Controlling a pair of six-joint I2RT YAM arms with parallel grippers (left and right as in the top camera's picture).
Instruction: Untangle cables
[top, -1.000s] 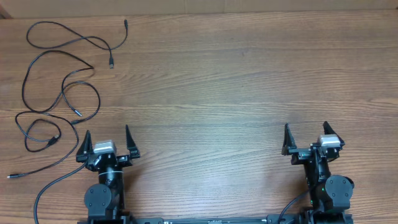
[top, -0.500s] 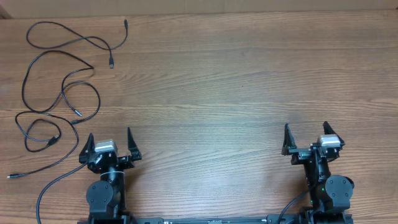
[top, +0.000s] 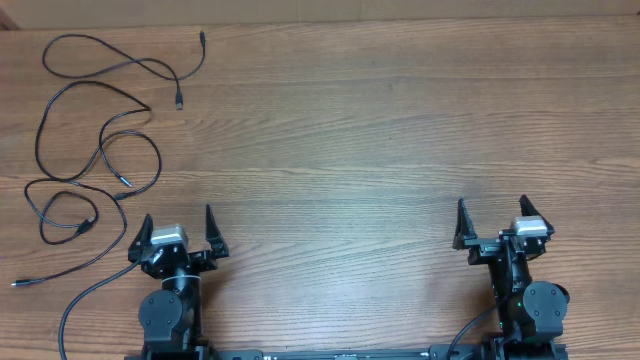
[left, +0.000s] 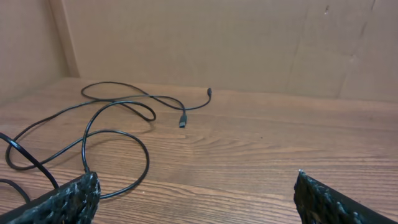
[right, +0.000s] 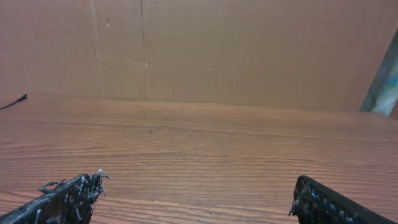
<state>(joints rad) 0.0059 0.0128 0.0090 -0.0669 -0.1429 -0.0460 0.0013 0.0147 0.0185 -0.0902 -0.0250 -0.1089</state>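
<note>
Thin black cables (top: 95, 140) lie in tangled loops on the wooden table at the far left, with plug ends near the back. They also show in the left wrist view (left: 118, 115), ahead and to the left. My left gripper (top: 176, 225) is open and empty near the front edge, just right of the cables' nearest loops; its fingers show in the left wrist view (left: 196, 196). My right gripper (top: 492, 215) is open and empty at the front right, far from the cables; its fingers show in the right wrist view (right: 198, 198).
A cardboard wall (left: 217, 43) stands along the back edge of the table. A cable tip (right: 15, 99) shows at the left edge of the right wrist view. Bare wood table (top: 360, 150) spans the middle and right.
My left gripper has shifted slightly downward at the front edge. The right arm and the cables have not moved.
</note>
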